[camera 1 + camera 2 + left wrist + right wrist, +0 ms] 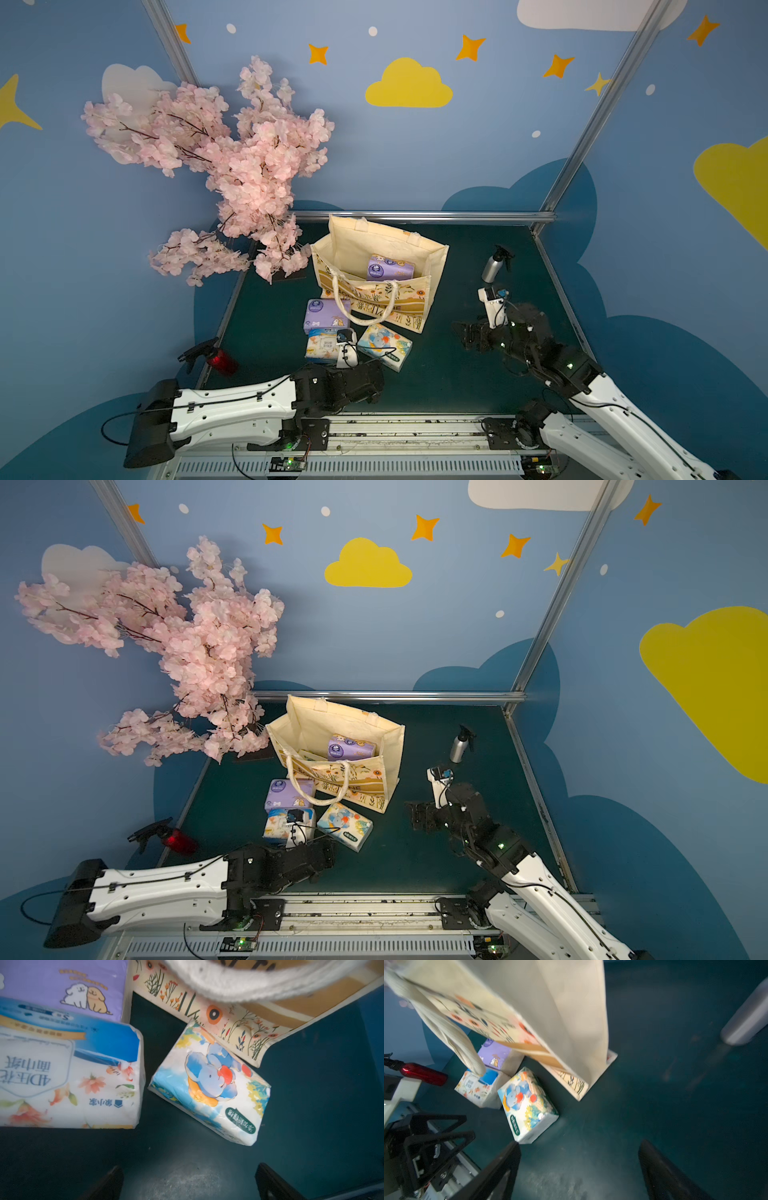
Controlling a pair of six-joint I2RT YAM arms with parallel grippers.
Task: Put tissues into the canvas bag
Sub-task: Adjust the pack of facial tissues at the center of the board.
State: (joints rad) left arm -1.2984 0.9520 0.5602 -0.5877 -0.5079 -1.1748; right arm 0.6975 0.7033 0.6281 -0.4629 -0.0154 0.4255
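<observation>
Left wrist view — three tissues [209, 1082] beside the canvas bag [239, 1022]; left tool [189, 1172], right tool [580, 1147] — both apart, empty.

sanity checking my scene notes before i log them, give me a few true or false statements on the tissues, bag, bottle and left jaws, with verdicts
1. A purple pack sits inside the canvas bag. True.
2. The elephant pack is in the bag too. False: it lies on the table in front of the bag.
3. The silver spray bottle lies on its side. False: it stands upright.
4. The left jaws stand open, holding nothing. True.
</observation>
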